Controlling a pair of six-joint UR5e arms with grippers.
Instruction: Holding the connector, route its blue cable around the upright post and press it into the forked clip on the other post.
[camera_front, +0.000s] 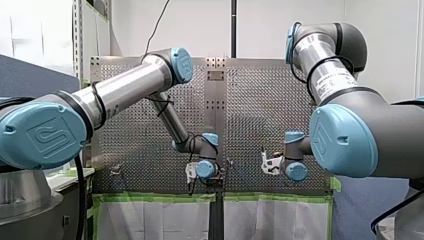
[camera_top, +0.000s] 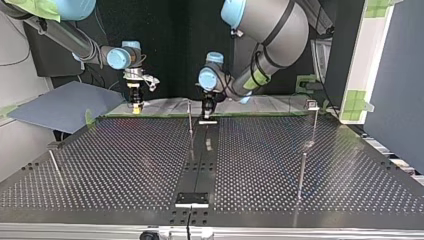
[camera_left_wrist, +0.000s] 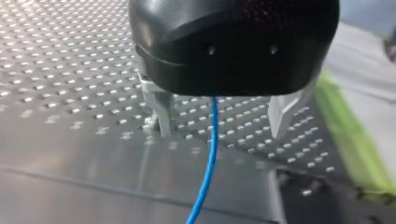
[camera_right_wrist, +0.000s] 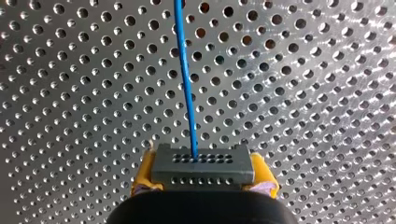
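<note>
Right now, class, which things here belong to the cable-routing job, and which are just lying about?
Job: connector, cable, post, clip, right gripper.
Lying about: board, tape.

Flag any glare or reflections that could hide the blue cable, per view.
Right wrist view: uneven sheen on the table, brightest on the right, blue cable stands out. Left wrist view: bright patches on the table, cable contrasts well. Top view: glossy table mirrors the upright post; I cannot make out the cable there.

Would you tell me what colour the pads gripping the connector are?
Yellow, best seen in the right wrist view: my right gripper's pads flank the grey connector.
</note>
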